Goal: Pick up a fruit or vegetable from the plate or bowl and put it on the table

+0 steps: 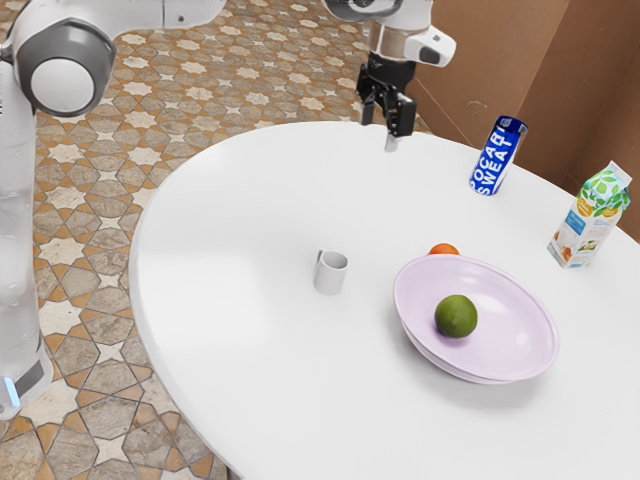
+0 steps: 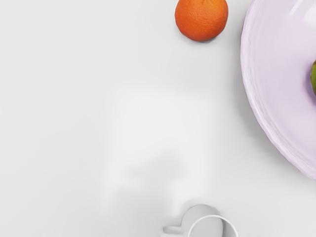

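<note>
My gripper hangs above the table's far side in the exterior view, its fingers apart with nothing between them. The pale purple bowl holds a green lime; the gripper is well away from both. Partly hidden behind the bowl's rim is an orange. In the wrist view the orange rests on the white table, beside the bowl and not touching it. A sliver of the lime appears inside the bowl.
A small white mug stands on the table, toward the exterior view's left from the bowl. The blue can and the carton are upright beyond the bowl. The mug appears in the wrist view too.
</note>
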`<action>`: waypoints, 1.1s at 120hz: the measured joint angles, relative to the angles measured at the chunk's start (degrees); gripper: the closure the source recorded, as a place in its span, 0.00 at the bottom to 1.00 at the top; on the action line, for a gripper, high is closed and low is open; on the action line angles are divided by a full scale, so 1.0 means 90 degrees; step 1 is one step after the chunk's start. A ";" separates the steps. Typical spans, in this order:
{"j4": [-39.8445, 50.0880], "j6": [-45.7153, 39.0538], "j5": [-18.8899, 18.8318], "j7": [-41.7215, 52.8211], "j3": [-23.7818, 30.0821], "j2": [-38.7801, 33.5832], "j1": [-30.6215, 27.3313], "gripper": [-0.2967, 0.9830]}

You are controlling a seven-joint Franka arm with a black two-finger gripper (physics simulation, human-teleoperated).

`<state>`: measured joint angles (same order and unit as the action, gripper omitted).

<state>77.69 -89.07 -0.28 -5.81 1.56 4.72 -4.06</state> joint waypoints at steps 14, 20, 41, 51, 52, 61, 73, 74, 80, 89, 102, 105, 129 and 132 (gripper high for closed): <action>-0.0004 0.0041 -0.0018 -0.0007 -0.0015 0.0037 -0.0016 0.23; -0.0003 0.0067 -0.0035 -0.0009 -0.0014 0.0049 -0.0031 0.23; 0.0035 0.0136 -0.0663 0.0181 -0.0009 0.0146 -0.0002 0.23; 0.0023 0.0122 -0.0891 0.0754 -0.0015 0.0140 -0.0031 0.23; 0.0020 0.0123 -0.0891 0.0833 -0.0014 0.0138 -0.0036 0.23; 0.0003 0.0139 -0.0813 0.1659 0.0010 0.0124 -0.0050 0.23; -0.0249 0.0337 -0.0594 0.3036 0.0120 0.0122 -0.0031 0.23; -0.0269 0.0361 -0.0577 0.3162 0.0149 0.0125 -0.0039 0.23; -0.0344 0.0504 -0.0505 0.3903 0.0306 0.0150 -0.0033 0.23; -0.0400 0.0697 -0.0456 0.4931 0.0502 0.0208 0.0051 0.23; -0.0427 0.0885 -0.0402 0.6314 0.0780 0.0234 0.0063 0.23; -0.0429 0.0916 -0.0403 0.6614 0.0809 0.0240 0.0073 0.23; -0.0645 0.1136 -0.0501 0.8865 0.1338 0.0615 0.0190 0.23; -0.0669 0.1154 -0.0503 0.9138 0.1432 0.0666 0.0205 0.23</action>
<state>71.67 -78.69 -4.80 76.43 14.46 10.72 -2.22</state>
